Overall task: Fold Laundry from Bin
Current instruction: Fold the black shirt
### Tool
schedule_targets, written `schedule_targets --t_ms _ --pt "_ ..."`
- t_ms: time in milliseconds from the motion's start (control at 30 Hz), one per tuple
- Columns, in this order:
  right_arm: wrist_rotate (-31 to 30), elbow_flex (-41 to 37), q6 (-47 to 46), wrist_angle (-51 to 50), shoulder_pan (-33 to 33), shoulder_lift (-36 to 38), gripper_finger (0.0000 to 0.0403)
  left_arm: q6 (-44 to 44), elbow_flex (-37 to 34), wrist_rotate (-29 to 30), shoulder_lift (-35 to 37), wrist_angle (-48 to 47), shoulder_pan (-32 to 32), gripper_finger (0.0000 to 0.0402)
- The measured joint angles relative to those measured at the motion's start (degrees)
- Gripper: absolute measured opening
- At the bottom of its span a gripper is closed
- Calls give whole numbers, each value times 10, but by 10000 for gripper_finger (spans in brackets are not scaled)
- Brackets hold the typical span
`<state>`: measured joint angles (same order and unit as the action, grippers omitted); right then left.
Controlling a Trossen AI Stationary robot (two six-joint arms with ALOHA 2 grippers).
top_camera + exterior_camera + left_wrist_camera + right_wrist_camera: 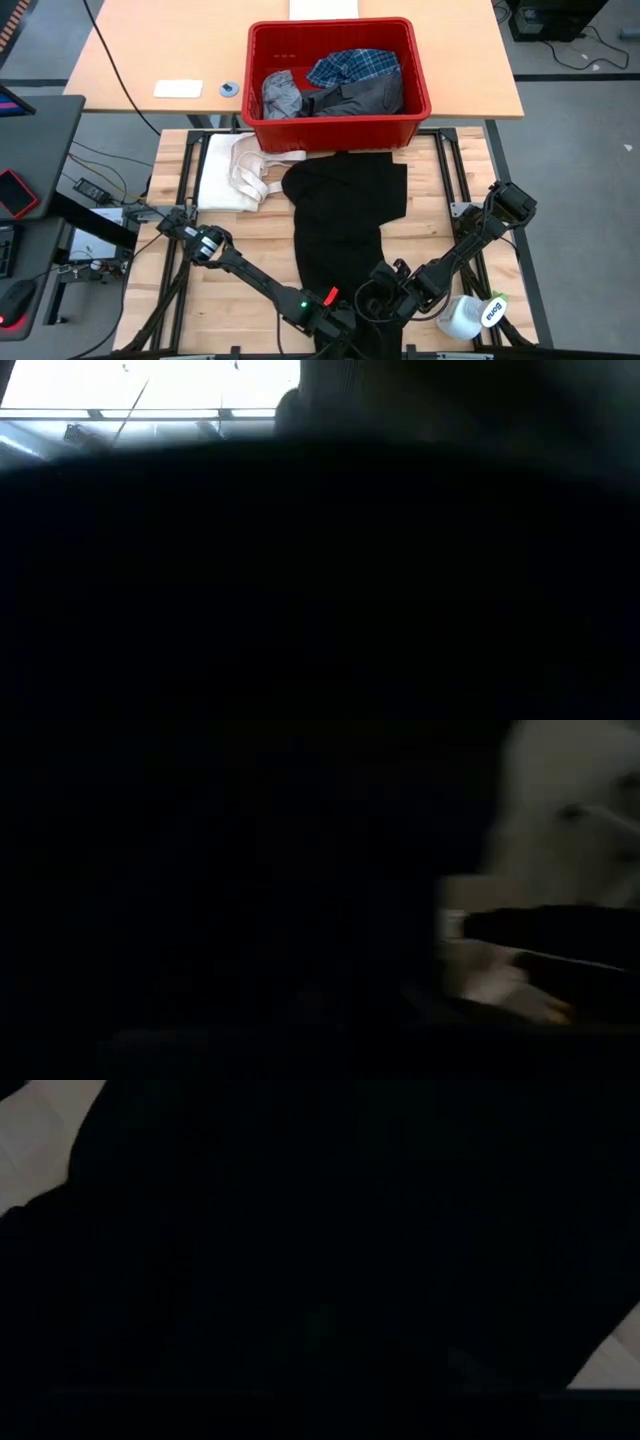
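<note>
A large black garment [340, 220] lies spread down the wooden table from the foot of the red bin [252, 90] to the near edge. Its far part rests against the bin's front wall. My left gripper [345, 320] is shut at the garment's near end, and black cloth [220, 900] fills its wrist view. My right gripper [385, 290] sits just beside it over the same end, buried in dark cloth [320, 1260]. In the bin lie a plaid shirt [355, 65], a light grey piece [282, 95] and a dark grey one [365, 97]. My left gripper is shut on the black garment at its near end [340, 300], coming at it slanting down from the table's near left. The dark cloth hides the place of contact, so which edge or how many layers it has cannot be told.
A cream-white cloth with strap loops [235, 170] lies left of the garment, near the bin. A white bottle [470, 315] stands at the near right corner, close to my right arm. Black cloth [320, 580] blocks most of the low view.
</note>
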<state>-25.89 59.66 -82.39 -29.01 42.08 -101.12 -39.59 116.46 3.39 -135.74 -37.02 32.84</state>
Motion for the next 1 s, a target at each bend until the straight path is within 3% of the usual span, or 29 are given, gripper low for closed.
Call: schedule_targets --t_ms 133,300,533,1000 --pt "0 0 -1 -5 3 0 92 -17 1 -60 1 27 9 1" --pt "0 0 -1 -11 9 0 92 -23 1 -77 4 36 21 1" --pt "0 0 -1 -16 11 0 92 -35 1 -183 5 50 23 0" --pt "19 0 -5 -30 10 0 92 -34 1 -188 6 81 21 45"
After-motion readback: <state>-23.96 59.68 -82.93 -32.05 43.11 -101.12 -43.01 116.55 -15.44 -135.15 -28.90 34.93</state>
